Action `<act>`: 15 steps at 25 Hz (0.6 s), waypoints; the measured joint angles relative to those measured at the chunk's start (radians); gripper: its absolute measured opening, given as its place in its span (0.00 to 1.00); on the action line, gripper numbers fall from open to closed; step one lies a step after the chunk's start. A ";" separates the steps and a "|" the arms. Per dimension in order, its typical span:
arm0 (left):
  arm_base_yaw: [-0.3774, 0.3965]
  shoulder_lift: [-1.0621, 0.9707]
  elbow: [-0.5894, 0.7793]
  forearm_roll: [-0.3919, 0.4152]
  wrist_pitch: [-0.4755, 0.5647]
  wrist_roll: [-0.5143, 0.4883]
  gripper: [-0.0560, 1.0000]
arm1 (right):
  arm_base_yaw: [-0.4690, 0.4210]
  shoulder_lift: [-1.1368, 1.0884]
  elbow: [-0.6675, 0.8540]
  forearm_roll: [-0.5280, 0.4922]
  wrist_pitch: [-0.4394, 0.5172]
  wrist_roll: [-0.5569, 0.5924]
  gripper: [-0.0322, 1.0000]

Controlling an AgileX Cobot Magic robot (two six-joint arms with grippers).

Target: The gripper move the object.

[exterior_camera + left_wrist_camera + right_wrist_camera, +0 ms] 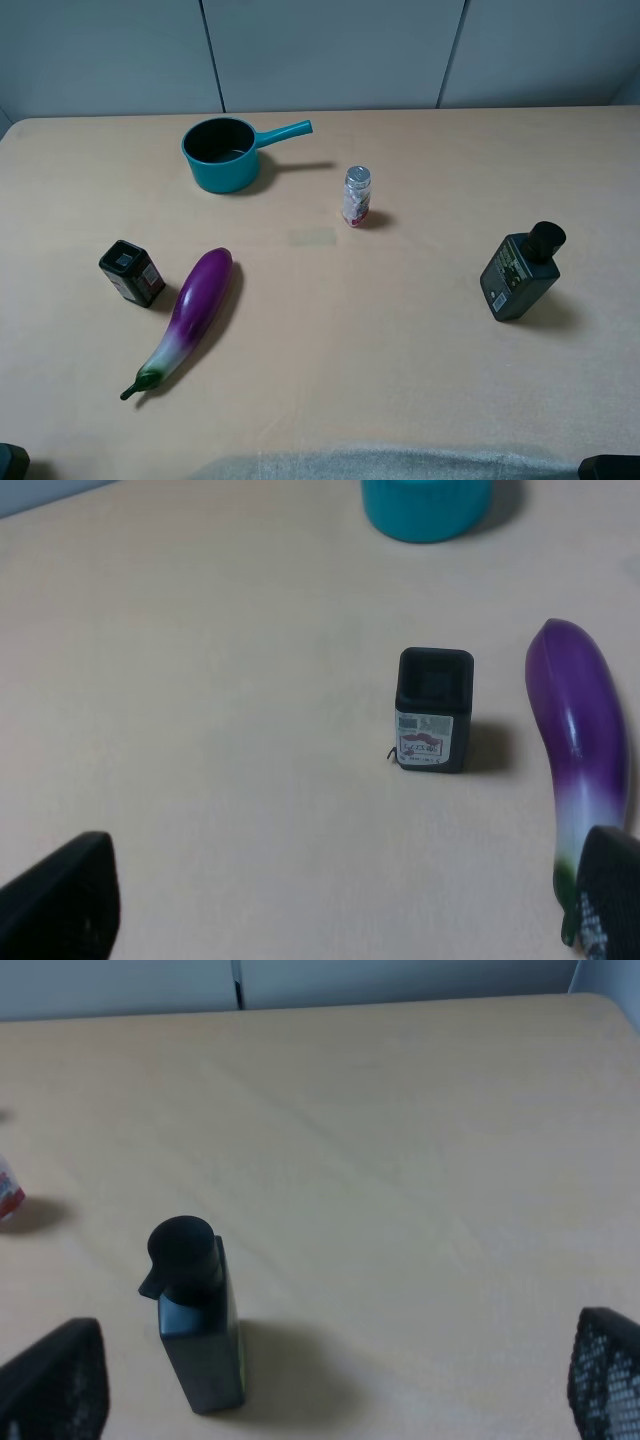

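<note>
The object, a small black boxy bottle (130,272) with a white-and-red label, stands upright on the table's left side, just left of a purple eggplant (190,315). In the left wrist view the bottle (434,710) stands ahead of my left gripper (345,885), well apart from it. That gripper is open and empty, and its dark fingers (60,900) show at the frame's lower corners. My right gripper (325,1380) is open and empty, with the larger dark-green bottle (195,1310) standing just ahead of its left finger. Only dark bits of both arms show at the lower corners of the exterior view.
A teal pot (222,155) with a handle sits at the back left. A clear shaker (357,195) with a silver lid stands near the middle. The dark-green bottle (520,272) stands on the right. The eggplant (580,740) lies right beside the small bottle.
</note>
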 joint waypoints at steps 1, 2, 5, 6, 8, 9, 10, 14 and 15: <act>0.000 0.000 0.000 0.000 0.000 0.000 0.90 | 0.000 0.000 0.000 0.000 0.000 0.000 0.70; 0.000 0.000 0.000 0.000 0.000 0.000 0.90 | 0.000 0.000 0.000 0.000 0.000 0.000 0.70; 0.000 0.000 0.000 0.000 0.000 0.000 0.90 | 0.000 0.000 0.000 0.000 0.000 0.000 0.70; 0.000 0.000 0.000 0.000 0.000 0.000 0.90 | 0.000 0.000 0.000 0.000 0.000 0.000 0.70; 0.000 0.000 0.000 0.000 0.000 0.000 0.90 | 0.000 0.000 0.000 0.000 0.000 0.000 0.70; 0.000 0.000 0.000 0.000 0.000 0.000 0.90 | 0.000 0.000 0.000 0.000 0.000 0.000 0.70; 0.000 0.000 0.000 0.000 0.000 0.000 0.90 | 0.000 0.000 0.000 0.000 0.000 0.000 0.70; 0.000 0.000 0.000 0.000 0.000 0.000 0.90 | 0.000 0.000 0.000 -0.012 0.000 0.000 0.70; 0.000 0.000 0.000 0.000 0.000 0.000 0.90 | 0.000 0.000 0.000 -0.012 0.000 0.000 0.70</act>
